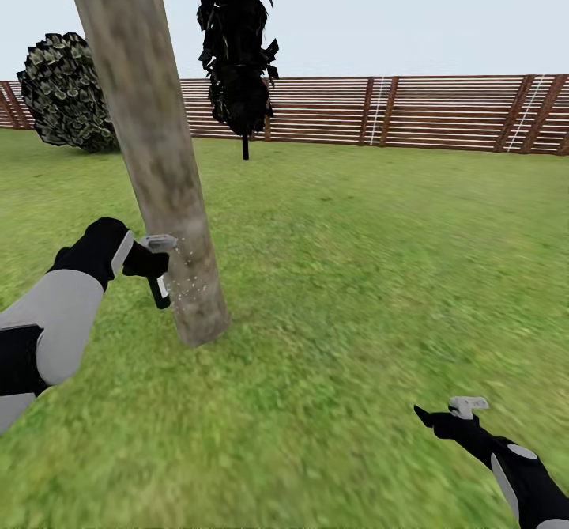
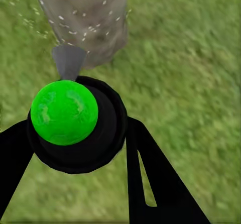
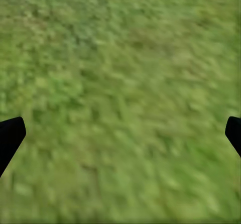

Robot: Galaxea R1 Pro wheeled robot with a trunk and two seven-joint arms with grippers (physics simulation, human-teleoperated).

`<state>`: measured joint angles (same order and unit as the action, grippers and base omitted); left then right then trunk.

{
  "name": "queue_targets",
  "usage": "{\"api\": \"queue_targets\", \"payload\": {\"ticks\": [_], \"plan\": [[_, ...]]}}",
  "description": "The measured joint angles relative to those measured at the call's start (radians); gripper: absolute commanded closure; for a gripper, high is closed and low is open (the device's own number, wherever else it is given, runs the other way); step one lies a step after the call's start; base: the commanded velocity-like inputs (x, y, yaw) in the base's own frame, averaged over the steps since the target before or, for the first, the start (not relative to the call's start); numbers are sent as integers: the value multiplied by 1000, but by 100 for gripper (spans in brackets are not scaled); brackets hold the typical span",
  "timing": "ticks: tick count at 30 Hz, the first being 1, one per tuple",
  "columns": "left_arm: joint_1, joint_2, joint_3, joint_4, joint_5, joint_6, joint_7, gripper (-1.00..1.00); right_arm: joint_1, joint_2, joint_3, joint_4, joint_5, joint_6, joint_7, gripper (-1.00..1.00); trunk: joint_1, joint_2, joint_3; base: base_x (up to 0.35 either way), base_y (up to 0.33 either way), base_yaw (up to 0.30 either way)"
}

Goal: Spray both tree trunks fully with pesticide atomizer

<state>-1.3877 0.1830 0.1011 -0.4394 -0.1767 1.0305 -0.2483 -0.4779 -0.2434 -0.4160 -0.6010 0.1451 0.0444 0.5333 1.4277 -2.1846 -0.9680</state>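
Observation:
My left gripper (image 1: 150, 264) is shut on the pesticide atomizer (image 1: 158, 276), a small black bottle with a grey trigger head, held right beside the near tree trunk (image 1: 158, 165). Tiny white specks dot the trunk next to the nozzle. In the left wrist view the atomizer (image 2: 75, 118) shows its green spot and grey nozzle aimed at the speckled tree trunk (image 2: 85, 18), with the black fingers (image 2: 150, 184) on either side. A second tree (image 1: 237, 47) with dark ragged foliage stands farther back by the fence. My right gripper (image 1: 442, 417) hangs open over the grass; its fingertips (image 3: 10, 136) are wide apart.
The garden lawn (image 1: 371, 260) stretches to a brown slatted fence (image 1: 411, 110) along the back. A broad-leaved bush (image 1: 67, 90) sits at the far left by the fence. Open grass lies to the right of the near trunk.

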Motion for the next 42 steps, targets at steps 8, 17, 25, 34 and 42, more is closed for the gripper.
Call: {"api": "queue_targets", "payload": {"ticks": [8,17,25,34,42], "plan": [[-52,8,3,-32,-2,0,3,100,0,0,0,0,0,0,0,-100,0,0,0,-1,0,0],[55,5,0,-33,2,-4,2,100,0,0,1,0,0,0,0,-100,0,0,0,0,0,0],[134,9,5,-57,4,-4,-4,100,0,2,2,1,0,0,0,-100,0,0,0,0,0,0],[-28,12,3,-74,-1,-3,2,100,0,2,1,1,0,0,0,-100,0,0,0,0,0,0],[91,43,2,-83,2,-14,-8,100,0,2,1,1,0,-1,0,-100,0,0,0,0,0,0]]}}
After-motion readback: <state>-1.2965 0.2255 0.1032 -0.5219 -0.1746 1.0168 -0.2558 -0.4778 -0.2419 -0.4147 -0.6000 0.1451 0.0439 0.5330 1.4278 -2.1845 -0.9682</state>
